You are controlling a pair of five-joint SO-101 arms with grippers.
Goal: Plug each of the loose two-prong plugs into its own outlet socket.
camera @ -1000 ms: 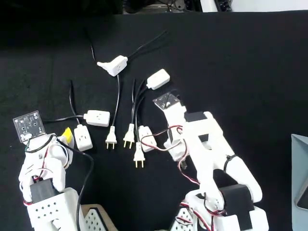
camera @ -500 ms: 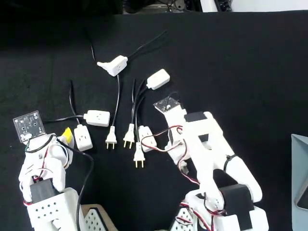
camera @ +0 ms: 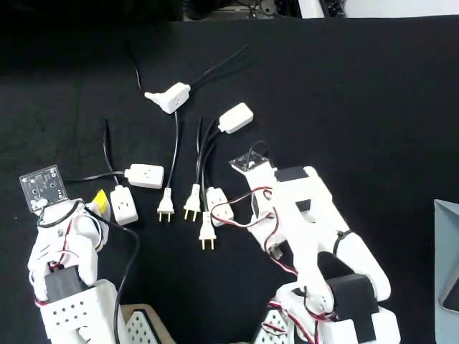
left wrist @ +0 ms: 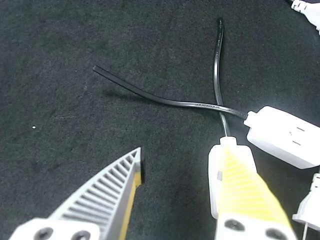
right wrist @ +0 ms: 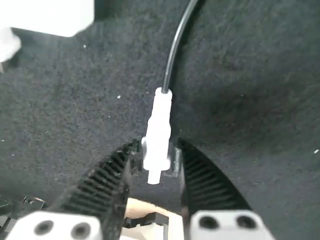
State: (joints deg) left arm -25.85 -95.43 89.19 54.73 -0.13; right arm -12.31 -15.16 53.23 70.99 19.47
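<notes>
Working from the desk's [camera: 358,107] left edge, I see my left pincer [left wrist: 180,150] spread wide and empty, low over the surface, with a white socket [left wrist: 282,135] just beside its yellow finger [left wrist: 240,185]. Toward the middle, my right pincer [right wrist: 156,147] has its jaws part open around a white plug [right wrist: 160,120], its cord [right wrist: 175,45] trailing away. I judge the pickup is not yet in hand. Next I must grip and lift the plug, turn it toward a free socket and line it up squarely. I can read no lettering anywhere.
</notes>
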